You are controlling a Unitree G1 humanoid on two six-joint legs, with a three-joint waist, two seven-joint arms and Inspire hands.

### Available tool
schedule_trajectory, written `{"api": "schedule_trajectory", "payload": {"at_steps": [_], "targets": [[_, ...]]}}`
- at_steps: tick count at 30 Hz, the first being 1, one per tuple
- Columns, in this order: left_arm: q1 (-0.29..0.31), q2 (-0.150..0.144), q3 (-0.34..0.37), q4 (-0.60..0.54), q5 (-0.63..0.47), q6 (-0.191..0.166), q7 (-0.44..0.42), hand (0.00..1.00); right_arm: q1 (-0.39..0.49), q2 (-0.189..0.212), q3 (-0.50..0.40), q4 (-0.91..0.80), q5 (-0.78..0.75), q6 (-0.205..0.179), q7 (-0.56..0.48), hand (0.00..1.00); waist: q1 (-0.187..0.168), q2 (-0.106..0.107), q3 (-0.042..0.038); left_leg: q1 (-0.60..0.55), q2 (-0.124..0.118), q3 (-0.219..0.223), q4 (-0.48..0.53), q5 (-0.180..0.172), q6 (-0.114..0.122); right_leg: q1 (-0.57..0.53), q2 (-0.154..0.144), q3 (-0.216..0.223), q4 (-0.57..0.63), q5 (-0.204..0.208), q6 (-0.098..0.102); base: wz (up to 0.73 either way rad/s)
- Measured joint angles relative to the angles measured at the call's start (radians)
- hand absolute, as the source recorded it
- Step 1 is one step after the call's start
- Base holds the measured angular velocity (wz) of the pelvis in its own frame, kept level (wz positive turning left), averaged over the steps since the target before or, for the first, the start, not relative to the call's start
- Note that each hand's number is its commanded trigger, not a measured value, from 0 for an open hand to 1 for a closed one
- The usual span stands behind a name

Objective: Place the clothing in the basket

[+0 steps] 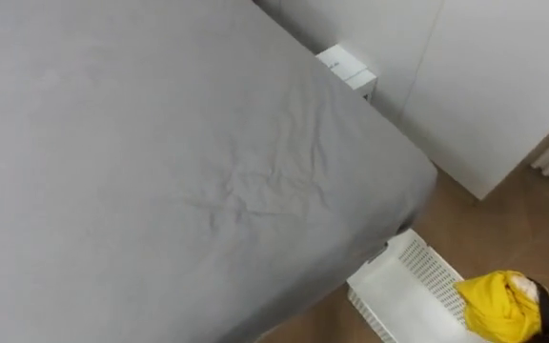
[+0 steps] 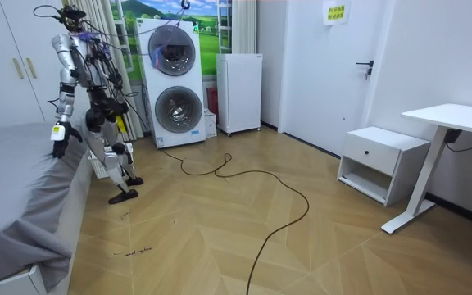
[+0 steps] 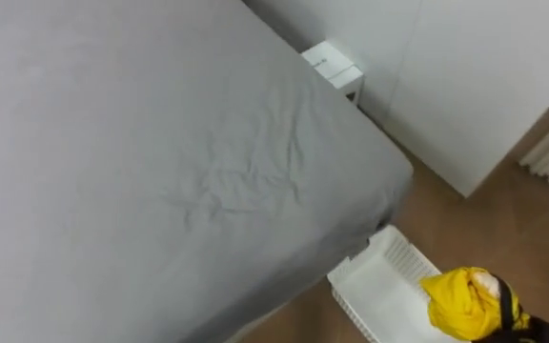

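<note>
A yellow garment (image 1: 498, 305) hangs bunched in my right hand over a white slatted basket (image 1: 398, 286) that stands on the wood floor at the corner of the bed. My right hand (image 3: 532, 332) comes in at the lower right, with a dark finger curled over the cloth (image 3: 460, 300). In the room view I stand beside the bed, with the yellow cloth (image 2: 120, 123) at my waist. My left hand (image 2: 58, 135) hangs over the bed's edge, too small to read.
The grey bed (image 1: 160, 143) has a wrinkled sheet with nothing lying on it. A small white box (image 1: 348, 67) sits at its far corner beside white wardrobe doors (image 1: 484, 76). In the room view stand stacked washing machines (image 2: 174, 82), a white nightstand (image 2: 379, 160) and a desk (image 2: 457, 119).
</note>
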Motion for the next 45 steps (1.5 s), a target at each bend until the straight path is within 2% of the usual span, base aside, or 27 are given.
{"api": "schedule_trajectory", "payload": {"at_steps": [2,3,8,12,14,19,20,21,22,26,31,37,40,41,45], "targets": [[-0.023,0.0,-0.043,0.013,-0.005,0.0,0.0,0.0,-0.052,-0.031,0.001,0.041,0.0,-0.004,-0.003,1.0,0.001,0.025,0.0024,-0.039,-0.004,0.001,0.009,0.002,0.004,-0.052,-0.001,0.015,0.022,-0.001,0.003,-0.13],[-0.025,0.0,-0.053,0.014,-0.005,0.0,0.0,0.0,-0.067,-0.038,0.001,0.054,0.0,-0.004,-0.003,1.0,0.003,0.03,0.0004,-0.047,-0.005,0.001,0.009,0.003,0.005,-0.064,-0.001,0.019,0.027,-0.001,0.004,-0.19],[-0.073,0.0,-0.085,0.052,-0.036,-0.002,0.0,0.0,-0.162,-0.083,0.001,0.139,0.018,-0.015,-0.024,1.0,0.004,0.056,0.0015,-0.112,-0.014,0.001,0.02,0.008,0.012,-0.154,-0.007,0.028,0.081,-0.015,0.005,-0.03],[-0.1,0.002,-0.109,0.067,-0.066,-0.007,0.005,0.0,-0.205,-0.108,0.001,0.195,0.053,-0.024,-0.052,1.0,0.014,0.06,0.0024,-0.153,-0.017,0.003,0.038,0.009,0.013,-0.204,-0.01,0.034,0.118,-0.023,0.005,-0.01],[-0.109,0.003,-0.108,0.071,-0.065,-0.025,0.007,0.0,-0.213,-0.125,0.001,0.219,0.078,-0.024,-0.064,1.0,0.03,0.064,0.0024,-0.173,-0.016,0.004,0.044,0.009,0.014,-0.233,-0.011,0.041,0.13,-0.024,0.005,-0.07],[-0.108,0.004,-0.113,0.072,-0.086,-0.05,0.015,0.0,-0.234,-0.135,0.001,0.235,0.082,-0.034,-0.089,1.0,0.03,0.069,0.005,-0.215,-0.022,0.003,0.051,0.014,0.021,-0.283,-0.019,0.044,0.164,-0.03,0.003,0.01],[-0.108,0.005,-0.124,0.072,-0.087,-0.056,0.019,0.0,-0.238,-0.139,0.001,0.235,0.085,-0.041,-0.095,0.85,0.03,0.07,0.0057,-0.219,-0.027,0.002,0.051,0.015,0.022,-0.292,-0.02,0.046,0.176,-0.036,0.004,0.0],[-0.109,0.005,-0.131,0.072,-0.089,-0.058,0.021,0.0,-0.24,-0.143,0.002,0.236,0.09,-0.043,-0.099,0.64,0.03,0.074,0.0071,-0.221,-0.028,0.002,0.052,0.016,0.023,-0.294,-0.021,0.045,0.178,-0.038,0.005,0.04],[-0.109,0.006,-0.145,0.072,-0.105,-0.065,0.022,0.0,-0.246,-0.149,0.003,0.237,0.097,-0.044,-0.105,0.0,0.031,0.078,0.0075,-0.227,-0.03,0.002,0.052,0.016,0.024,-0.302,-0.028,0.045,0.18,-0.038,0.006,0.06],[-0.112,0.007,-0.15,0.071,-0.106,-0.079,0.022,0.0,-0.26,-0.162,0.003,0.236,0.124,-0.044,-0.121,0.0,0.031,0.08,0.008,-0.241,-0.032,0.0,0.052,0.018,0.027,-0.321,-0.037,0.042,0.199,-0.047,0.009,0.07],[-0.118,0.009,-0.169,0.072,-0.124,-0.08,0.021,0.0,-0.275,-0.17,0.007,0.236,0.159,-0.047,-0.132,0.0,0.033,0.078,0.0095,-0.243,-0.042,-0.002,0.052,0.018,0.027,-0.325,-0.043,0.037,0.21,-0.057,0.01,0.06],[-0.12,0.01,-0.179,0.072,-0.125,-0.084,0.021,0.0,-0.284,-0.189,0.014,0.235,0.186,-0.079,-0.152,0.0,0.032,0.078,0.0096,-0.244,-0.046,-0.003,0.052,0.018,0.027,-0.322,-0.049,0.03,0.21,-0.061,0.013,0.05],[-0.12,0.013,-0.179,0.071,-0.126,-0.089,0.02,0.0,-0.282,-0.19,0.014,0.235,0.186,-0.081,-0.155,0.0,0.032,0.076,0.0101,-0.247,-0.046,-0.004,0.055,0.018,0.027,-0.322,-0.044,0.028,0.207,-0.061,0.013,0.03],[-0.12,0.014,-0.179,0.072,-0.126,-0.092,0.02,0.0,-0.282,-0.191,0.014,0.235,0.187,-0.083,-0.16,0.0,0.032,0.072,0.0129,-0.248,-0.046,-0.005,0.056,0.018,0.027,-0.322,-0.044,0.027,0.207,-0.061,0.013,0.0],[-0.119,0.018,-0.179,0.071,-0.126,-0.105,0.02,0.0,-0.279,-0.193,0.014,0.235,0.184,-0.098,-0.168,0.0,0.032,0.067,0.0142,-0.256,-0.044,-0.008,0.063,0.018,0.027,-0.324,-0.045,0.021,0.206,-0.061,0.013,0.05]]}}
